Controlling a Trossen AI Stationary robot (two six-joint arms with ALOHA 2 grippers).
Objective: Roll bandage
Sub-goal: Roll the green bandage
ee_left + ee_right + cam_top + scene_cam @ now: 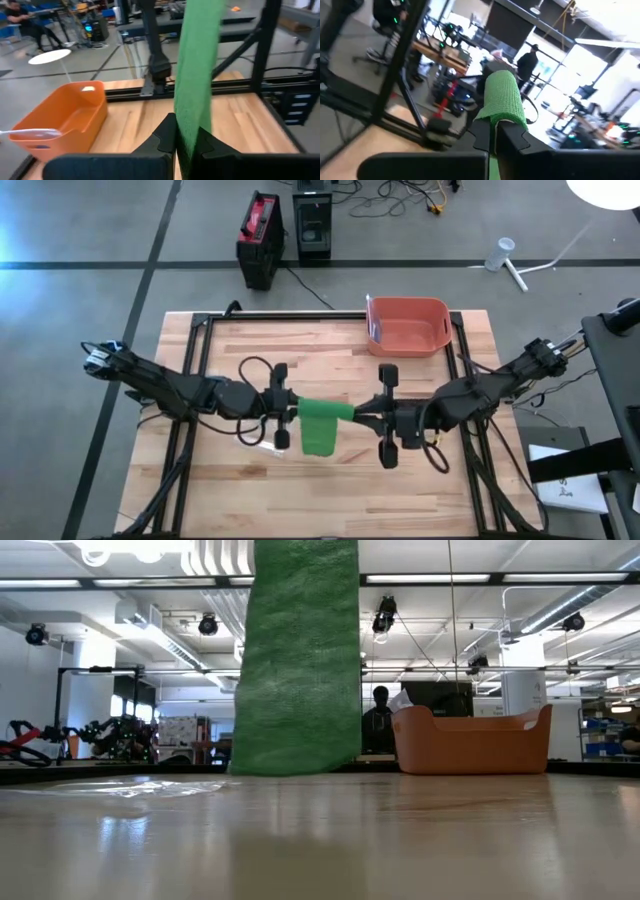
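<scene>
You have the green bandage (322, 423) held up over the middle of the wooden tabletop (330, 490), on the near side of the orange bin (408, 326) that sits at the tabletop's far edge. Your left gripper (290, 416) is clamped shut on one end of the bandage; in the left wrist view the strip (196, 75) runs out from between the two dark fingers (162, 137) with no gap on either side. Your right gripper (357, 417) is closed on the other end, where the cloth is wound on itself into a thick roll that sticks out from between the fingertips. Between the two grippers the bandage spans a short way, and a loose length hangs down from it toward the tabletop. From table height that hanging length (297, 655) shows as a broad green band, its lower edge close to the wood; whether it touches you cannot tell. The bin (470, 740) stands behind it and off to one side. A person (526, 62) stands in the room beyond the tabletop.
</scene>
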